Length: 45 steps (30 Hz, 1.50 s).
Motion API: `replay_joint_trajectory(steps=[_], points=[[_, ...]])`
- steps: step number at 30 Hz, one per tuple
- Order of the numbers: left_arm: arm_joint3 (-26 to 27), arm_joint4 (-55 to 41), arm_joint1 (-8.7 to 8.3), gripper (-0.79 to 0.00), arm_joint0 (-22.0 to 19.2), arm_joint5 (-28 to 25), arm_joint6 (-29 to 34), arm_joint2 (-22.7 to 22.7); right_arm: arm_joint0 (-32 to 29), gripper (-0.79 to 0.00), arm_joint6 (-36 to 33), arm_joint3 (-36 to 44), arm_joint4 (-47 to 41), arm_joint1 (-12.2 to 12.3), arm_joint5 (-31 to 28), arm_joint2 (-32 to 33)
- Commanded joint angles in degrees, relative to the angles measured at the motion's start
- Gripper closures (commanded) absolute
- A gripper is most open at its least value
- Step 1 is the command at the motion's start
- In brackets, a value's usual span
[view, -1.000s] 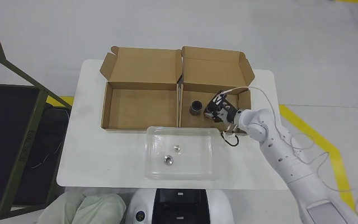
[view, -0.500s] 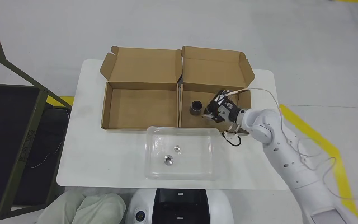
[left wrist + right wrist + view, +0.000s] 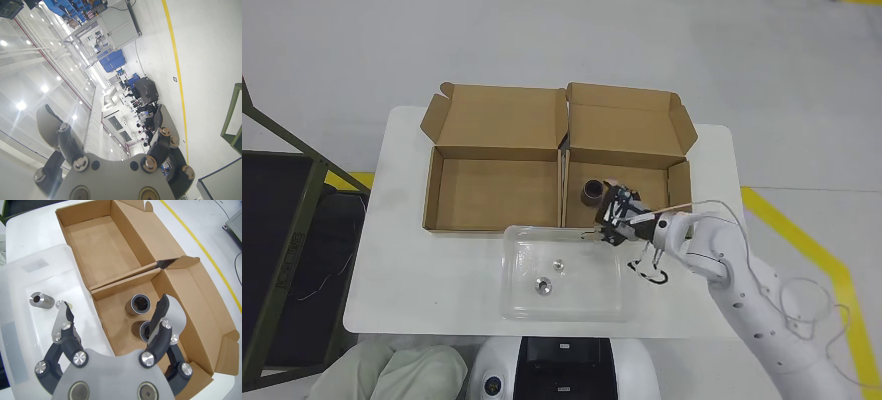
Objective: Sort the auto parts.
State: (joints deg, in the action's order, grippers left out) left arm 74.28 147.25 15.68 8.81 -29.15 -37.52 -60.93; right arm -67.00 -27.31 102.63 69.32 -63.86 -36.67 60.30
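My right gripper (image 3: pixel 113 300) hangs open with nothing between its fingers, over the edge where the right cardboard box (image 3: pixel 189 298) meets the clear plastic tray (image 3: pixel 37 256). Two dark ringed bushings lie in that box: one (image 3: pixel 139 305) in full sight, the other (image 3: pixel 141 329) partly behind a finger. In the tray lie a silver cylinder (image 3: pixel 40 300) and a small silver part (image 3: pixel 60 303). In the top view the right gripper (image 3: pixel 614 218) is at the tray's far right corner. My left gripper (image 3: pixel 102 109) is open, pointing into the room.
The left cardboard box (image 3: pixel 492 195) has nothing in it and stands against the right box (image 3: pixel 627 125), both with lids folded back. The tray (image 3: pixel 567 232) sits in front of them on the white table (image 3: pixel 402 250). A dark rack stands off the table's left.
The right gripper has moved out of the right box toward the tray's far edge. The parts in the tray have not moved.
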Motion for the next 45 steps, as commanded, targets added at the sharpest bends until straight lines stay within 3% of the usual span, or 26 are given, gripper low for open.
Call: replay_joint_trajectory(steps=[1, 13, 35, 38, 45], points=[[0.0, 0.0, 0.00, -0.785, 0.0, 0.0, 0.0, 0.0, -0.8, -0.785, 0.1, 1.6, 0.4, 0.1, -0.6, 0.1], [0.0, 0.0, 0.00, -0.785, 0.0, 0.0, 0.0, 0.0, -3.0, -0.785, 1.5, 5.7, 2.0, 0.4, -5.4, -2.4], [0.0, 0.0, 0.00, -0.785, 0.0, 0.0, 0.0, 0.0, 1.2, -0.785, 0.6, 3.6, 9.1, -1.0, -12.5, -14.7], [0.0, 0.0, 0.00, -0.785, 0.0, 0.0, 0.0, 0.0, 2.1, -0.668, 0.1, 2.1, 9.4, -1.2, -13.3, -15.9], [0.0, 0.0, 0.00, -0.785, 0.0, 0.0, 0.0, 0.0, 4.3, -0.594, -0.3, -1.6, 10.2, -1.9, -13.9, -18.3]])
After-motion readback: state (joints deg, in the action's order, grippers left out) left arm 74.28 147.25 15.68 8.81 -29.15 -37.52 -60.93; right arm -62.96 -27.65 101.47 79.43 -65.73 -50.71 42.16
